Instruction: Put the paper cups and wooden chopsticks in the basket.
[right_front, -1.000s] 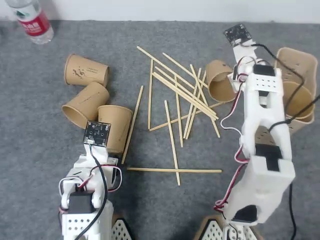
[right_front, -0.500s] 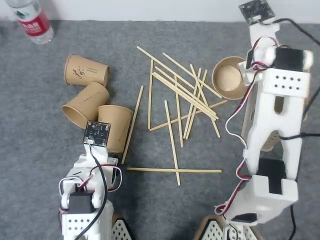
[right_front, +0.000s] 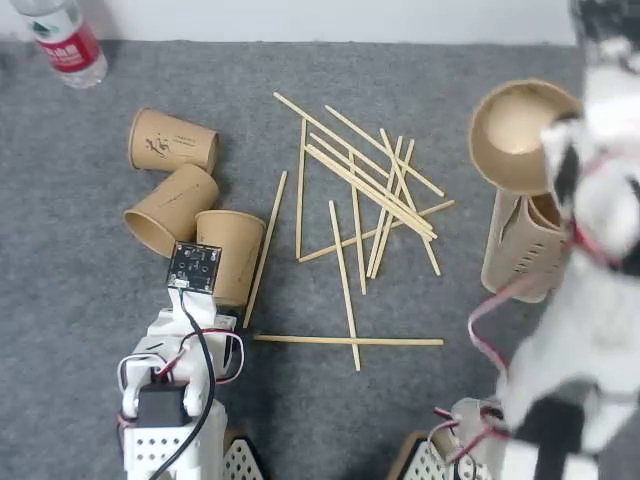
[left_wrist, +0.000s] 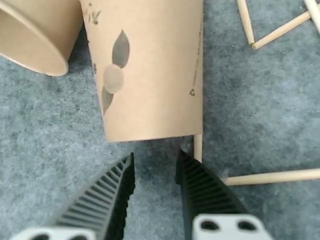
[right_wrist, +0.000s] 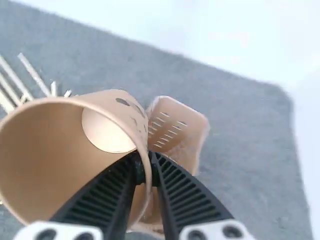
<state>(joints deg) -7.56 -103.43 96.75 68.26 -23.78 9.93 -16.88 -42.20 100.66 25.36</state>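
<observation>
Pinching the paper cup (right_wrist: 47, 160) wall, right jaws tight; left jaws slightly apart.

Left arm (right_front: 170, 400): we hold it low and folded at the near edge of the worktop (right_front: 70, 340).
Left tool (left_wrist: 154, 159): fingers slightly apart, nothing between them, tips angled down.
Right arm (right_front: 590, 260): we carry it high, close under the overhead camera.
Right tool (right_wrist: 142, 161): fingers pinched on the rim of a cup (right_wrist: 55, 150).
</observation>
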